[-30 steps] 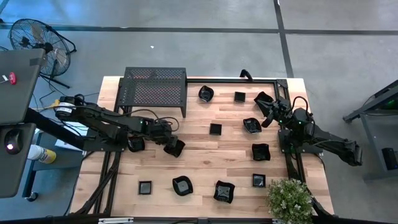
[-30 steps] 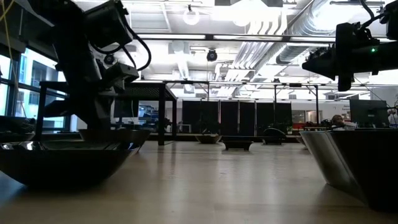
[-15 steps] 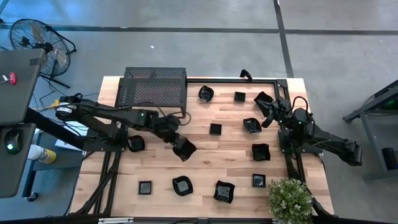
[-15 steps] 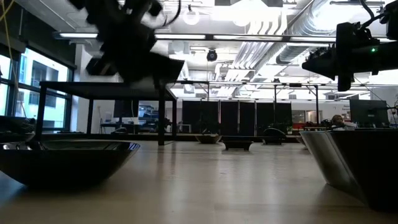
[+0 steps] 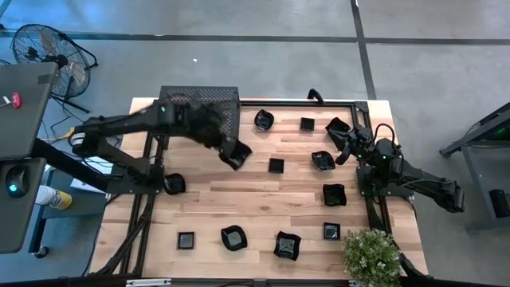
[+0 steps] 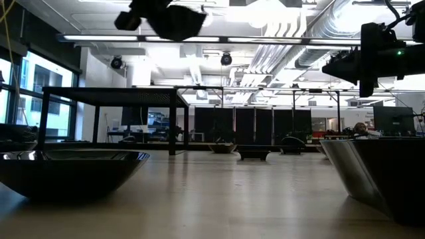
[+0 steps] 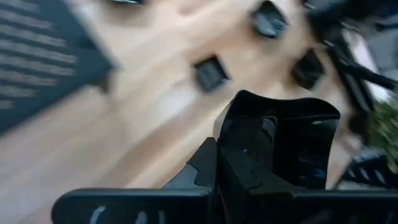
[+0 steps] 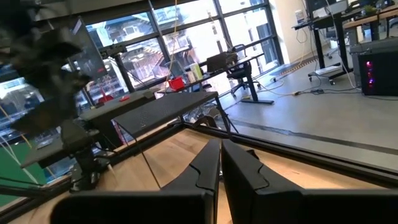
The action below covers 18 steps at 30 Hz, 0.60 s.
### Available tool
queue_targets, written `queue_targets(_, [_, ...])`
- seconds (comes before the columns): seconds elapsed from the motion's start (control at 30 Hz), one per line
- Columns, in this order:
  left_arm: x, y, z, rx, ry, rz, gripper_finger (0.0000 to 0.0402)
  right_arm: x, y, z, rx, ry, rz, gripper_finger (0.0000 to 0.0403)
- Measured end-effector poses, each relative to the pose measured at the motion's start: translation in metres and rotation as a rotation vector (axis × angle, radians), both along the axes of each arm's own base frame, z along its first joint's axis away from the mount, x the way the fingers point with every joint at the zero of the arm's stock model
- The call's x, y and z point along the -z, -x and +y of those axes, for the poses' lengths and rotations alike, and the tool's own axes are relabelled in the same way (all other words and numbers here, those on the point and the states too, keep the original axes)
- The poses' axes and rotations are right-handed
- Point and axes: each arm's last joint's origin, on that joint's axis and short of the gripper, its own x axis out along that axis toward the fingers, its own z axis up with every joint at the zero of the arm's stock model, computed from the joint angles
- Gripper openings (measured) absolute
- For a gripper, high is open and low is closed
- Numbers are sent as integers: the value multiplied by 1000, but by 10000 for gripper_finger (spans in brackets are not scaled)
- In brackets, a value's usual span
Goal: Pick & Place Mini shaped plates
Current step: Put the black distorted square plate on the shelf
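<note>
Black glossy mini plate (image 5: 236, 154): gripped by left end effector (image 5: 229, 150), carried upper-centre frame.
Next: lowering onto black perforated metal rack (image 5: 198, 112) judged.
Right end effector (image 5: 344, 148): clenched, empty.

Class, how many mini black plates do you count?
12: one plate in the left end effector; one by the left arm; four along the plant's edge; six right of the rack. Others may hide.

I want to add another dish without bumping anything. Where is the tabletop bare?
Bare wood lies between the perforated rack and the front row of plates, left of the small square plate. The right side near the right gripper is crowded with dishes.
</note>
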Motion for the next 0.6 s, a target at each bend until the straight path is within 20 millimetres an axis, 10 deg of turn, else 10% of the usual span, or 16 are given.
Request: queue_targets(0.6, [-15, 135, 165, -521, -28, 196, 1, 0, 0, 0, 0, 0, 0, 12])
